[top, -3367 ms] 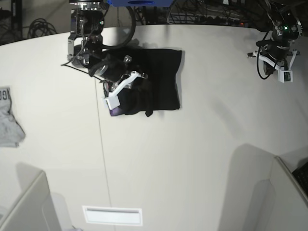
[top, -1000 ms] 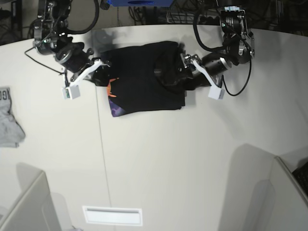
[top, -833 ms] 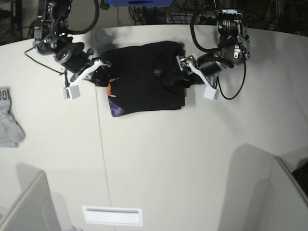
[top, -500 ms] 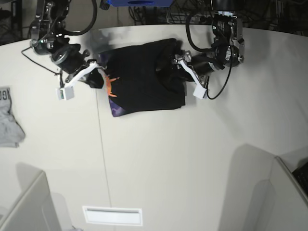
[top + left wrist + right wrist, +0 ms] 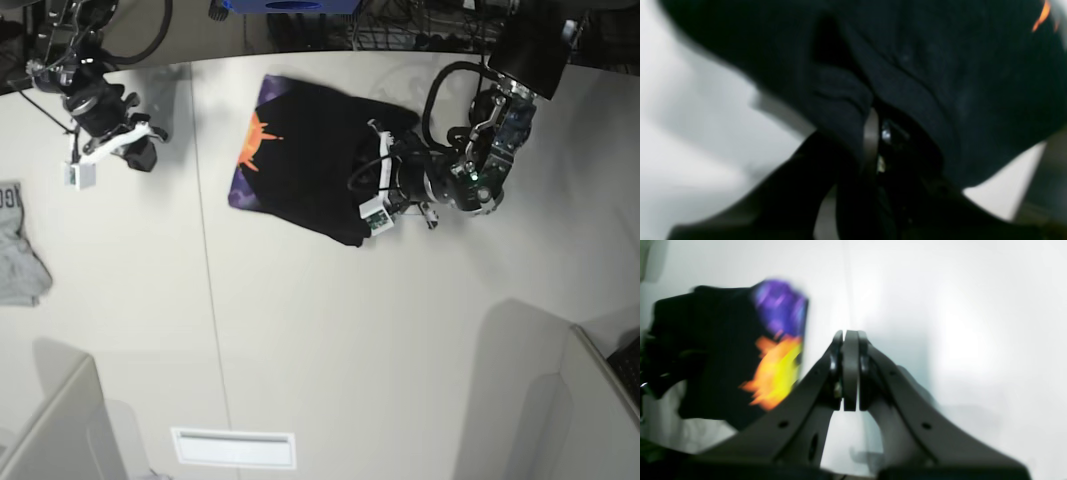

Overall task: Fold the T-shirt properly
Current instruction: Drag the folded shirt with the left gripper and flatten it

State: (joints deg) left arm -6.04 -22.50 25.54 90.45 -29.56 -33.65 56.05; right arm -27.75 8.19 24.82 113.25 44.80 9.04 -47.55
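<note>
The black T-shirt (image 5: 305, 160) lies tilted on the white table (image 5: 330, 330), with its purple and orange print (image 5: 252, 150) at its left edge. My left gripper (image 5: 360, 183) is at the shirt's right edge. In the left wrist view the left gripper (image 5: 873, 143) is shut on bunched black cloth (image 5: 923, 66). My right gripper (image 5: 143, 157) is off to the left, apart from the shirt. In the right wrist view the right gripper (image 5: 850, 373) is shut and empty, and the shirt (image 5: 706, 350) with its print (image 5: 776, 373) lies beyond it to the left.
A small light-grey garment (image 5: 15, 250) lies at the table's left edge. A white rectangular plate (image 5: 233, 447) sits near the front edge. Grey partitions stand at the front left (image 5: 55, 430) and front right (image 5: 580, 400). Cables hang behind the table.
The right gripper has moved left, away from the shirt. The left arm has swung lower with the right edge in its grip. The shirt has turned and now lies tilted.
</note>
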